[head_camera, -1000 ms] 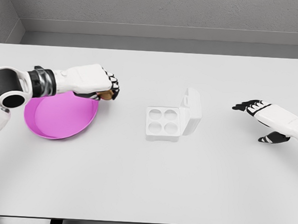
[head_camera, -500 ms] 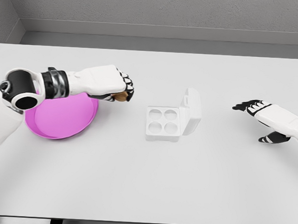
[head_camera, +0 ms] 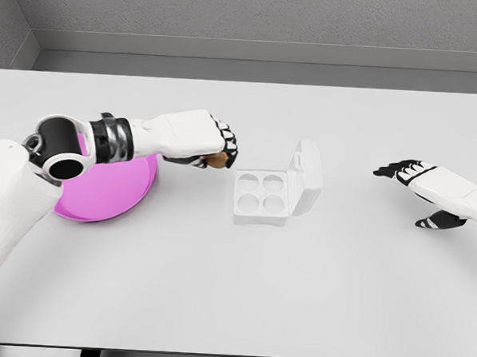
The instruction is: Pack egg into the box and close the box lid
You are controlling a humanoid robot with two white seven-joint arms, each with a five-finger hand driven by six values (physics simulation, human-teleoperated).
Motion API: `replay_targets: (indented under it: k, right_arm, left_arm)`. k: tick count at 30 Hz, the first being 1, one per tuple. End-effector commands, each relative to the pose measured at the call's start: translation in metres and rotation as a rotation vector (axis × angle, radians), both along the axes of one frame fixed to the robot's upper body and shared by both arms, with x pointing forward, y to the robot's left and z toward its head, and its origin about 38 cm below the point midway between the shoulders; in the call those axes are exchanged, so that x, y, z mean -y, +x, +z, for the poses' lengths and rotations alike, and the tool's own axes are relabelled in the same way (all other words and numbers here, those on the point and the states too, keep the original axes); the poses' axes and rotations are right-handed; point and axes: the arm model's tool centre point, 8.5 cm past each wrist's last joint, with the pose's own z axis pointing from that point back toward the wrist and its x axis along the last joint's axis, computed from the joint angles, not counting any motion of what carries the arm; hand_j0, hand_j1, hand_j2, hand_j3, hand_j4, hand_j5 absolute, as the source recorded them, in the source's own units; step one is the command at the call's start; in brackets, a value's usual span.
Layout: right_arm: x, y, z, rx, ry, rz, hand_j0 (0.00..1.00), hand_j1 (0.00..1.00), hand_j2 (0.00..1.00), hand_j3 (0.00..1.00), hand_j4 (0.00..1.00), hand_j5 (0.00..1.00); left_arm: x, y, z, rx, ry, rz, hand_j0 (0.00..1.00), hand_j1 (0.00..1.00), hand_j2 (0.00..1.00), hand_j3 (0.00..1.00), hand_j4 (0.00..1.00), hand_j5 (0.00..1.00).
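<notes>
One egg [head_camera: 217, 161] sits gripped in my left hand [head_camera: 212, 141], just left of the open box [head_camera: 276, 190]; my right hand [head_camera: 430, 188] hovers spread, holding nothing.

plate [head_camera: 101, 199] left of box [head_camera: 263, 197], probably egg [head_camera: 218, 161] between

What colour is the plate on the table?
The plate is pink-magenta, seen in the head view.

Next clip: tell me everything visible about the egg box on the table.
The egg box is a small white square tray with four round cups in a two-by-two grid, all empty. It looks like matte plastic or foam. Its hinged lid stands open on the right side, raised and leaning away, with a small tab on its upper edge. The box sits flat near the middle of the white table. Nothing touches it; the left hand is just left of it.
</notes>
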Motion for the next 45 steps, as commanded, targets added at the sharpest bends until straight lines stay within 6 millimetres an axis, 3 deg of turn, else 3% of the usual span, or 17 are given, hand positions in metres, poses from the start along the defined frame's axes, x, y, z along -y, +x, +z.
replay_targets:
  k: [1,19,26,37,45]
  right_arm:
    - [0.001,0.0,0.001,0.0,0.003,-0.002,1.0,1.0,1.0,1.0,1.0,1.0]
    - [0.002,-0.001,0.001,-0.002,0.001,-0.004,1.0,1.0,1.0,1.0,1.0,1.0]
    - [0.002,-0.001,0.001,-0.001,0.001,-0.004,1.0,1.0,1.0,1.0,1.0,1.0]
    - [0.003,-0.001,0.001,-0.003,-0.004,-0.006,1.0,1.0,1.0,1.0,1.0,1.0]
    - [0.003,-0.001,0.001,-0.003,-0.004,-0.006,1.0,1.0,1.0,1.0,1.0,1.0]
  left_arm:
    - [0.003,0.0,-0.001,-0.006,-0.011,-0.001,0.37,0.37,0.37,0.37,0.37,0.37]
    - [0.041,-0.001,-0.02,-0.062,-0.041,-0.04,0.37,0.37,0.37,0.37,0.37,0.37]
    - [0.043,0.002,-0.026,-0.082,-0.044,-0.033,0.37,0.37,0.37,0.37,0.37,0.37]
    - [0.062,0.001,-0.036,-0.117,-0.045,-0.059,0.39,0.39,0.39,0.39,0.39,0.39]
    - [0.06,0.004,-0.036,-0.127,-0.057,-0.049,0.4,0.4,0.4,0.4,0.4,0.4]
